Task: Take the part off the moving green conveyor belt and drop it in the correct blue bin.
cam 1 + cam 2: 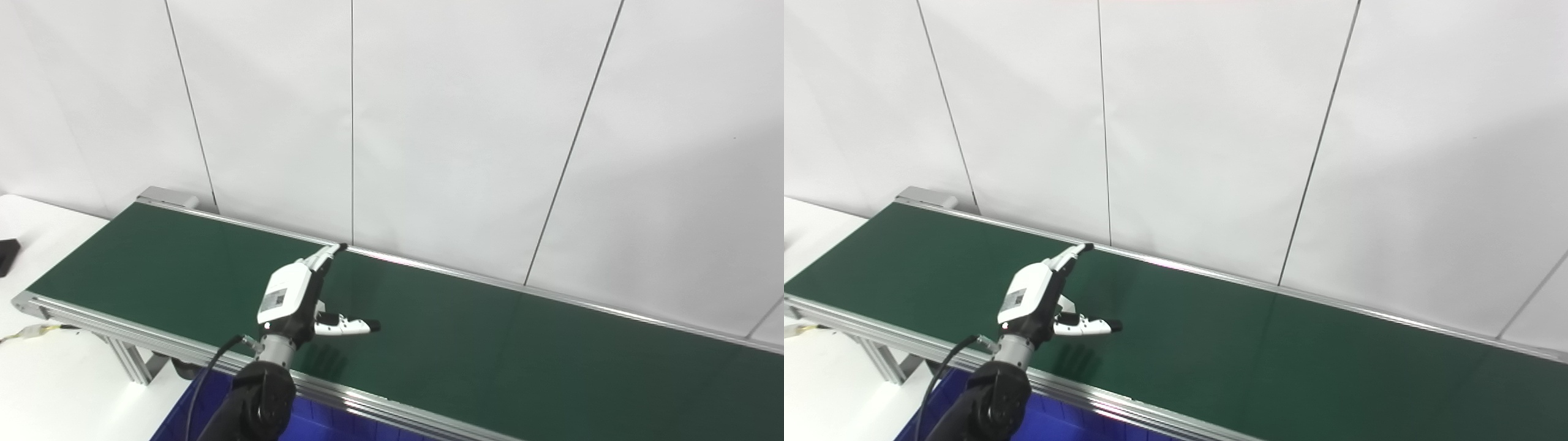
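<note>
Green belt (490, 343) under left hand (294, 297), fingers spread

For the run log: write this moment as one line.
left hand: open, above belt | part: white, mostly hidden behind left hand | blue bin: below belt edge | right hand: unseen

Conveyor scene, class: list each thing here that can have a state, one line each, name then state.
conveyor belt: carries a white part, mostly hidden by the left hand; motion cannot be told.
left hand: open, fingers spread, held over the belt, holding nothing.
right hand: not in view.
blue bin: below the belt's near rail, mostly hidden; contents cannot be told.
</note>
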Robot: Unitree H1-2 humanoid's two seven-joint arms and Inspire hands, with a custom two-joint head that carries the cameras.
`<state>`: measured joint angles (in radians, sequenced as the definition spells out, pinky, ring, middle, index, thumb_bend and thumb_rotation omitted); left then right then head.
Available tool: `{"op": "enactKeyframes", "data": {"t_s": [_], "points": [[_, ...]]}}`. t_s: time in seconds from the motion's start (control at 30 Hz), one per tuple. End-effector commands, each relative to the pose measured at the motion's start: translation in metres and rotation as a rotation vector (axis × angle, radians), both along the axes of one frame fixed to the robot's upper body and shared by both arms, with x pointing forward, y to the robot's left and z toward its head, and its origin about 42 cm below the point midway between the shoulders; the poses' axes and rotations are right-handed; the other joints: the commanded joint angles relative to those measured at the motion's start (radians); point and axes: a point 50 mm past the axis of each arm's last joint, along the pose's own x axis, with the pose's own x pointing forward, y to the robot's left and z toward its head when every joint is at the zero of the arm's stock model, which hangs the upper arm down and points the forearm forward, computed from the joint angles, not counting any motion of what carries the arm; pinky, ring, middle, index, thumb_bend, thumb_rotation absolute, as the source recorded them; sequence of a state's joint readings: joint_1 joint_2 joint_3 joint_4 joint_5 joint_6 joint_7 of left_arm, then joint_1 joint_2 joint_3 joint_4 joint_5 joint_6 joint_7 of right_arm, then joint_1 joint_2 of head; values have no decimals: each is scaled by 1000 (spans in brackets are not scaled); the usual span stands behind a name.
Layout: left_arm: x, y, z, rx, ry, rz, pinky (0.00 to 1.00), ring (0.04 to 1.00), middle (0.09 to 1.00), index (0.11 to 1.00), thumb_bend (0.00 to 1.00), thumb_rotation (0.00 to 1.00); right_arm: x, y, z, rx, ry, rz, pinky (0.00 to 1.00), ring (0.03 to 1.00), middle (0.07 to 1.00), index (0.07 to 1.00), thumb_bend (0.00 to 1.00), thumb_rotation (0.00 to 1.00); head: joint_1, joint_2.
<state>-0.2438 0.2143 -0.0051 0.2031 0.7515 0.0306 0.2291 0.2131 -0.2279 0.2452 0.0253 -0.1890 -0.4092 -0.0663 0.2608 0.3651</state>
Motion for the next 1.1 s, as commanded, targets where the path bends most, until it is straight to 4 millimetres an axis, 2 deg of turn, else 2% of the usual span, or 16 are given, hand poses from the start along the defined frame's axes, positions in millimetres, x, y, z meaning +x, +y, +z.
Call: {"op": "enactKeyframes", "data": {"t_s": [0.0, 0.23, 0.47, 0.73, 0.9, 1.07], "points": [[12, 2, 19, 38, -75, 13, 914, 885, 922, 915, 889, 489, 3, 1, 12, 22, -92, 6, 740, 821, 862, 924, 988, 266, -1, 1], [21, 13, 11, 74, -24, 49, 907, 899, 928, 917, 906, 474, 1, 2, 13, 29, -95, 3, 749, 823, 862, 925, 989, 275, -3, 3], [29, 21, -2, 112, 33, 73, 924, 915, 946, 927, 900, 389, 1, 3, 13, 36, -95, 4, 749, 826, 868, 922, 986, 265, -8, 4], [35, 17, -19, 140, 88, 98, 920, 915, 948, 923, 898, 303, 0, 4, 14, 46, -96, 1, 747, 826, 871, 917, 989, 258, -14, 4], [37, 14, -29, 137, 115, 123, 890, 909, 950, 921, 850, 219, -1, 4, 13, 49, -92, -2, 764, 830, 868, 918, 987, 255, -16, 5], [39, 11, -36, 107, 111, 124, 872, 909, 942, 911, 821, 184, -1, 4, 14, 53, -98, -7, 769, 827, 862, 915, 1000, 282, -16, 6]]}}
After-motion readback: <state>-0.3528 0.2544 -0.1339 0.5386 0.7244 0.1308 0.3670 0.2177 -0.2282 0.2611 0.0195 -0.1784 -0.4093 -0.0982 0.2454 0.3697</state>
